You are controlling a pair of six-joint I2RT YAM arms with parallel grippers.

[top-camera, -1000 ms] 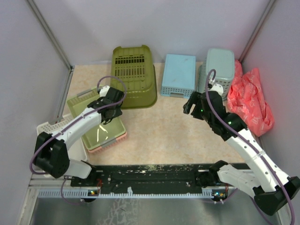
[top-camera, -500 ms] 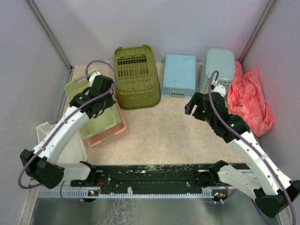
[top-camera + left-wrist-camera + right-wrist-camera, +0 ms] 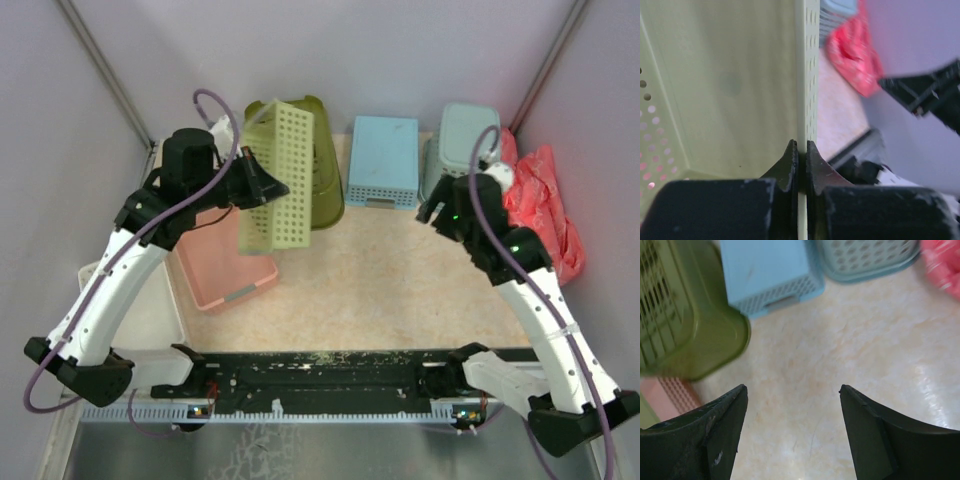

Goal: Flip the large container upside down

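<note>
We see the left gripper [image 3: 800, 152] pinching the thin perforated side of a pale-green tray [image 3: 730, 85], which stands edge-on and fills the view's left half. Beyond it a strip of beige tabletop [image 3: 835, 115] runs to a crumpled red bag [image 3: 852, 50] lying at the tabletop's edge by the lilac wall [image 3: 905, 30], and a blurred black robot part [image 3: 930, 92] juts in from the right

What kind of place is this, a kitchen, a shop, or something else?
Most likely a robotics lab test cell: plain panel walls box in the tabletop, the left arm and right arm are bolted at its near edge, and the large container and a light-blue basket sit as props.
</note>
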